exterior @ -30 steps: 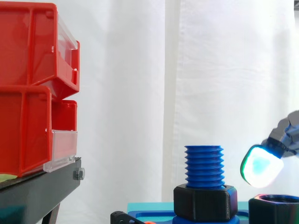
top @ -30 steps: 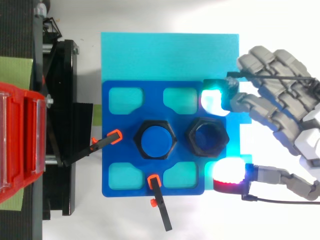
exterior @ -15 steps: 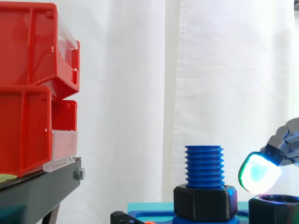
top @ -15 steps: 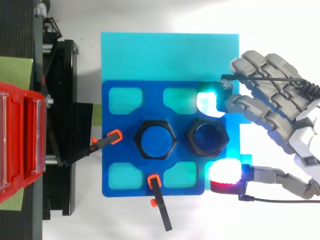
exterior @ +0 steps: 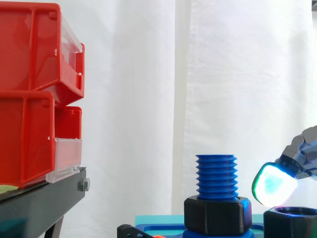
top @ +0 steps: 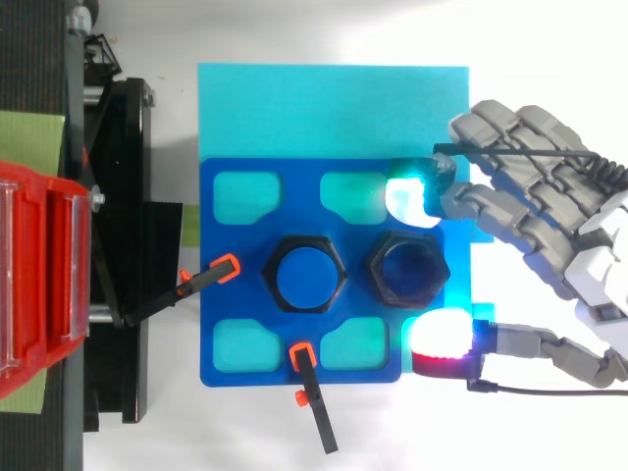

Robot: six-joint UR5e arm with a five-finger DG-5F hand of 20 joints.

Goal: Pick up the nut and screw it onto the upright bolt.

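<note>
Nut (top: 407, 270): sits flat on the blue plate (top: 245, 240), between the hand's (top: 559, 235) cyan-lit and red-lit fingertips (top: 410, 199), just beside both. Far left of the hand, red bins (exterior: 29, 99) on a black stand (exterior: 44, 201). Nearer, upright blue bolt (exterior: 216, 176), just left of the nut. Spreads open over a cyan mat (top: 334, 108), holds nothing. White curtain (exterior: 148, 99) behind.
</note>
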